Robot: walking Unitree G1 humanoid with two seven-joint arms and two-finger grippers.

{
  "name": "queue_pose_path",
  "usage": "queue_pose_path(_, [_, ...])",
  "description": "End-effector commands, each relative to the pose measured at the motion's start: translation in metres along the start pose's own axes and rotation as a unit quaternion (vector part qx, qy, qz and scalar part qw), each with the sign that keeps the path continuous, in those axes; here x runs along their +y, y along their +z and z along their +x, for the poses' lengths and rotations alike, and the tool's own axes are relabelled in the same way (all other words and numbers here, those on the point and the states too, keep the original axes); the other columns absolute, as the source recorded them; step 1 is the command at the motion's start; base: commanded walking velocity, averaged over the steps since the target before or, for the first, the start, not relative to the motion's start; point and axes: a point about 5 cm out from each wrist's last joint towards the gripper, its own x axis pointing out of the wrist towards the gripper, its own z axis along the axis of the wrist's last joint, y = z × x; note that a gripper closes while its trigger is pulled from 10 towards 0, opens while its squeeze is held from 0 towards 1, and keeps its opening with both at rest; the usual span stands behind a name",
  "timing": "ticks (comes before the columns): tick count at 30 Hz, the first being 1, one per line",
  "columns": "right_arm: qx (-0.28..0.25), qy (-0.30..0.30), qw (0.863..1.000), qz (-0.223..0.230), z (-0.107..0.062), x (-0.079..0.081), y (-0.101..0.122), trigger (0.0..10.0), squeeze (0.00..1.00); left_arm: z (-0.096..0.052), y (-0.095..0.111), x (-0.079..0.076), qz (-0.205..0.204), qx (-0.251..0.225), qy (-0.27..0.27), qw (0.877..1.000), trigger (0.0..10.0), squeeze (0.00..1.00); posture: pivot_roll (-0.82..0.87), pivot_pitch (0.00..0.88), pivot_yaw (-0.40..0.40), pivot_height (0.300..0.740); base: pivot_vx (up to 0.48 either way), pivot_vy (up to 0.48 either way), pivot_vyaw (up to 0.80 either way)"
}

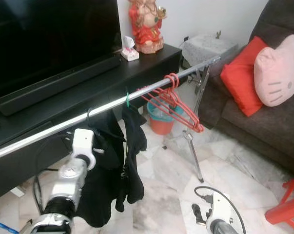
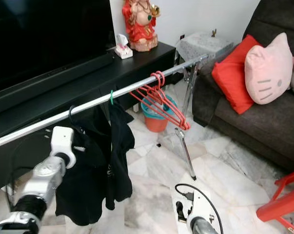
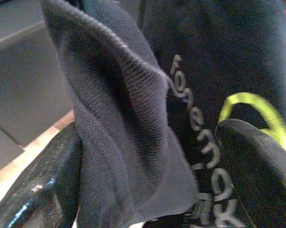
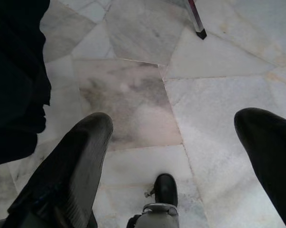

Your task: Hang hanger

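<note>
Marble floor lies under a steel rail running long-axis away to the right. Left gripper, the nearer arm, has its jaws parted around the black garment, whose hanger hook sits above them on the rail. Right gripper hangs low, jaws wide, empty.

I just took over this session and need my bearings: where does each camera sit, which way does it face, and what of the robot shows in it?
Left eye view: on the head, looking forward and down at the clothes rail with black garment and red hangers; both silver arms show.
Right eye view: the other eye, same scene and arms.
Left wrist view: along the left gripper, fingers either side of the garment's fabric.
Right wrist view: along the open right gripper, facing the marble floor.
Shared: all four show the black garment.
</note>
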Motion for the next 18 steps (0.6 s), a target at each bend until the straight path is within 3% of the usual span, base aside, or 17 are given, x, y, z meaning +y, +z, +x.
queue_pose_path(1, [0.005,0.001,1.0,0.0,-0.0003,-0.0002,-0.0018,10.0,0.0,0.0058,0.0097,-0.0001,0.007,-0.007,0.001,1.0,10.0,0.0,-0.03,0.0,0.01,0.74,0.0,0.0,0.0])
queue_pose_path(11, [0.005,0.002,1.0,0.0,-0.0003,-0.0003,-0.0019,10.0,0.0,0.0141,0.0166,0.0017,0.02,-0.004,0.04,0.999,10.0,0.0,-0.03,0.0,0.011,0.74,0.0,0.0,0.0])
queue_pose_path(12, [0.005,0.002,1.0,0.0,-0.0003,-0.0003,-0.0019,10.0,0.0,0.0144,0.0165,0.0015,0.024,-0.004,0.041,0.999,3.7,0.0,-0.03,0.0,0.011,0.74,0.0,0.0,0.0])
queue_pose_path(13, [0.005,0.002,1.0,0.0,-0.0003,-0.0003,-0.0019,10.0,0.0,0.0146,0.0163,0.0014,0.026,-0.004,0.042,0.999,3.7,0.0,-0.03,0.0,0.01,0.74,0.0,0.0,0.0])
queue_pose_path(14, [0.005,0.002,1.0,0.0,-0.0003,-0.0003,-0.002,10.0,0.0,0.0147,0.0159,0.0013,0.025,-0.003,0.043,0.999,0.0,0.0,-0.03,0.0,0.009,0.74,0.0,0.0,0.0])
queue_pose_path(18, [0.006,0.002,1.0,0.0,-0.0003,-0.0001,-0.0021,10.0,0.0,0.0156,0.0128,0.001,0.026,0.003,0.053,0.998,0.0,0.0,-0.03,0.0,0.01,0.74,0.0,0.0,0.0])
